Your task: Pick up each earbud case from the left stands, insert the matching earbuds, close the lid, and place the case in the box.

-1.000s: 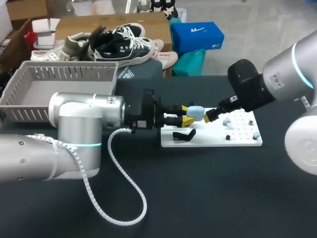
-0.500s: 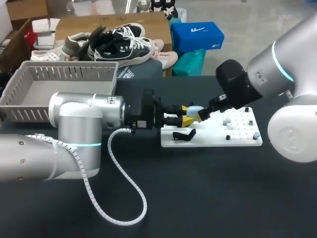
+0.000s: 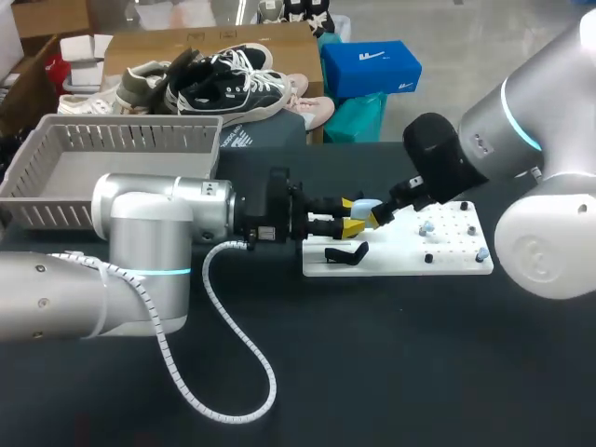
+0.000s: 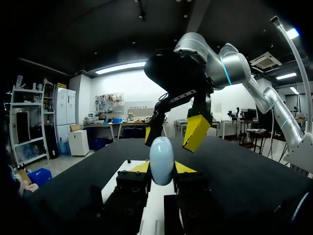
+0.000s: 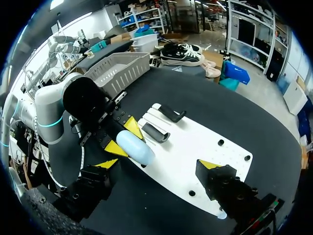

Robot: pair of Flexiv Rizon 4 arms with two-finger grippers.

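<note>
Pale-blue oval earbud case: 1, clamped between left gripper's yellow tips, over the left end of the white peg board. Right gripper fingers wide apart, near the case. 2 black stands on board. 1 grey slatted basket well left of board.

Head overhead; wrists close, opposed, only left holding case.

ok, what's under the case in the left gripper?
The white board, near its edge, with a black stand just beside. The earbud case, held in the left gripper, covers the spot right beneath it.
</note>
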